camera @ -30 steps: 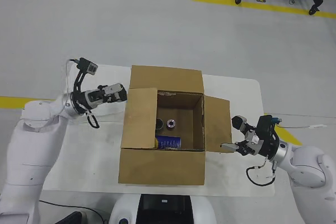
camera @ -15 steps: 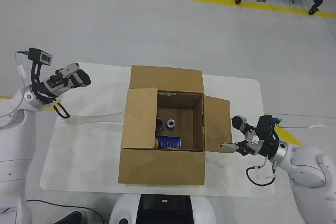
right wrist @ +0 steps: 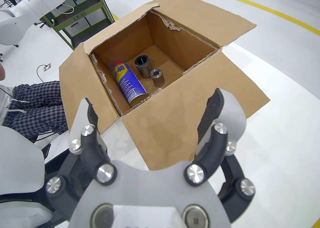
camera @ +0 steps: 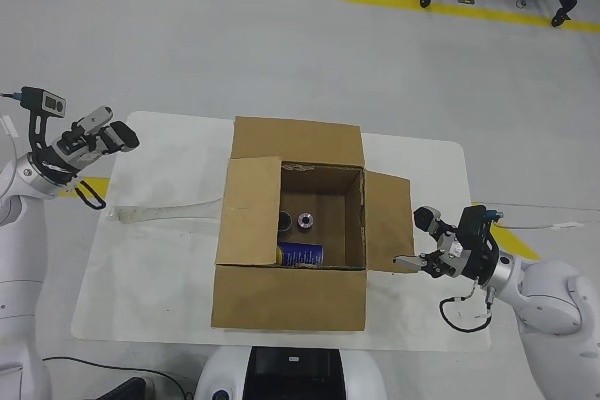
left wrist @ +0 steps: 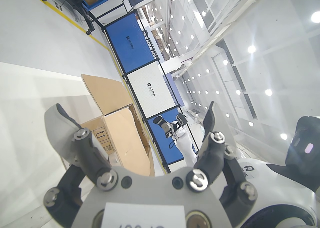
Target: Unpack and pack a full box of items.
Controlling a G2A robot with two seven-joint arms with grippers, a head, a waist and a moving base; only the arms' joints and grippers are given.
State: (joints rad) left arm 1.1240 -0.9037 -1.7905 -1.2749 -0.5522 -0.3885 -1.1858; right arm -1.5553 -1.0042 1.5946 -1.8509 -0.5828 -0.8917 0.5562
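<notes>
An open cardboard box [camera: 290, 290] stands mid-table with all flaps folded out. On its floor lie a blue spray can [right wrist: 130, 83], a dark metal cylinder [right wrist: 143, 66] and a smaller steel sleeve [right wrist: 157, 77]; from above they are the can [camera: 300, 255], the cylinder [camera: 284, 220] and the sleeve [camera: 306, 219]. My right gripper [right wrist: 152, 99] is open and holds nothing, just outside the box's right flap [camera: 390, 235], seen from above as the right gripper [camera: 412, 238]. My left gripper [camera: 120, 135] is raised by the table's far left corner, open and holding nothing [left wrist: 135, 106], pointing toward the box [left wrist: 125, 134].
The white table [camera: 160, 280] has bare surface left and right of the box. A cable [camera: 560, 228] trails past the right edge. A green cart [right wrist: 82, 16] and a seated person's checked trousers [right wrist: 32, 104] lie beyond the table.
My left arm pulled away from the box's left flap, going left and outward to the table's far left corner. The right arm and the box's contents have not moved.
</notes>
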